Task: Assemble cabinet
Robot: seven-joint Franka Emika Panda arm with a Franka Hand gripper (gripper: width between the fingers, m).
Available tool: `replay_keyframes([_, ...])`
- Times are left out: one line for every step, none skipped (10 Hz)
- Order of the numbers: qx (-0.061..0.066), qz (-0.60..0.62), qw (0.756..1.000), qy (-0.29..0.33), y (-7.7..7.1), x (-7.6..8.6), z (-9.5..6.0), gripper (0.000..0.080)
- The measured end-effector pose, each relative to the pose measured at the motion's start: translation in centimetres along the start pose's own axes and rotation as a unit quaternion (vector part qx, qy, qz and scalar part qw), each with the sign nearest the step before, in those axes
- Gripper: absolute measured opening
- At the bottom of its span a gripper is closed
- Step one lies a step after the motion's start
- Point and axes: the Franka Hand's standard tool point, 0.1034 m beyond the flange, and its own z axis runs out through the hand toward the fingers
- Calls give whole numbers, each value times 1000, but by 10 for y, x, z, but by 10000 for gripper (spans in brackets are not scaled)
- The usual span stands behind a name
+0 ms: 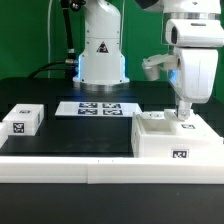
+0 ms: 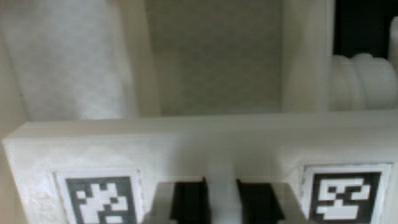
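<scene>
Shows a black tabletop edged along the near side by a white ledge, with a green curtain closing off the far side of the room. Places the cabinet near, at the exterior view's right, a small tagged white block well apart at the left, and the marker board farther back between them, before the arm's base. Finds the pincer down on the cabinet's top edge. From the wrist, shows dark fingers close together between two tags; clamped on a white piece, not merely straddling.
</scene>
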Motion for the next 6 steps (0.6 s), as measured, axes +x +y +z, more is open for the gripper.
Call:
replay_keyframes([-1,1,1000,0,9,0,1,70])
replay_keyframes([-4,3,1000,0,20,1,1,71])
replay_keyframes([1,6,1000,-3,22,1,1,71])
replay_keyframes([5,6,1000,-6,22,2,0,74])
replay_keyframes([7,13,1000,-8,22,1,-1,74])
replay_keyframes([9,21,1000,-10,21,0,-1,74])
